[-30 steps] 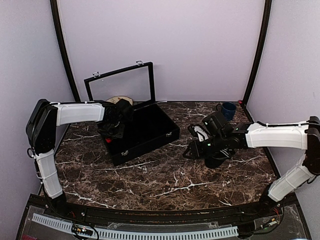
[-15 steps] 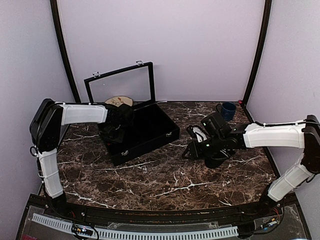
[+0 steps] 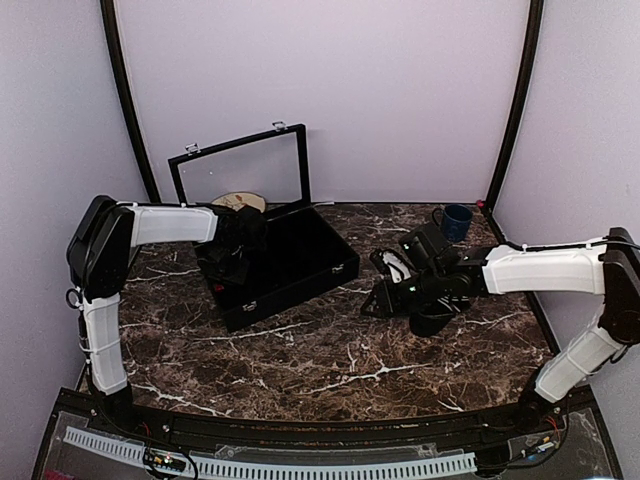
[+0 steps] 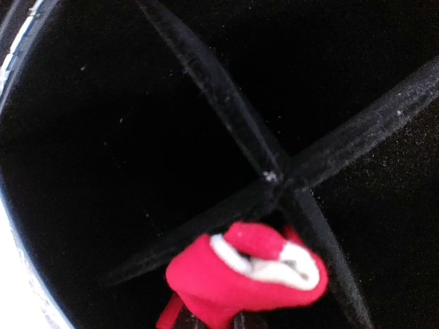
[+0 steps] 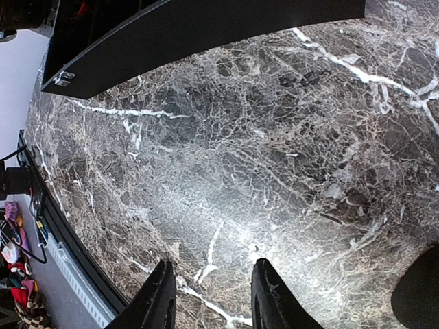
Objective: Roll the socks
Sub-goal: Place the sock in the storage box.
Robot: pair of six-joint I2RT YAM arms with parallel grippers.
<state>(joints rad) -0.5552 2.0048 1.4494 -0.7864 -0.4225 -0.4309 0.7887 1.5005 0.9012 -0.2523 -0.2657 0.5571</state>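
- Rolling looks done: the left gripper [image 3: 235,248] pinches the red sock bundle [image 4: 243,277] above the dividers at the left end of the black case [image 3: 290,295].
- The right gripper [image 5: 209,295] hangs spread and empty; I'd say only setting the bundle down is left.

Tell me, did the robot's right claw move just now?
Yes, a little. The right gripper has slid leftward, nearer the black case and farther from the blue mug.

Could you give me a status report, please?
Left hand shut on rolled red sock, above dividers in black case. Right hand open, empty, over table. Nothing blocking.
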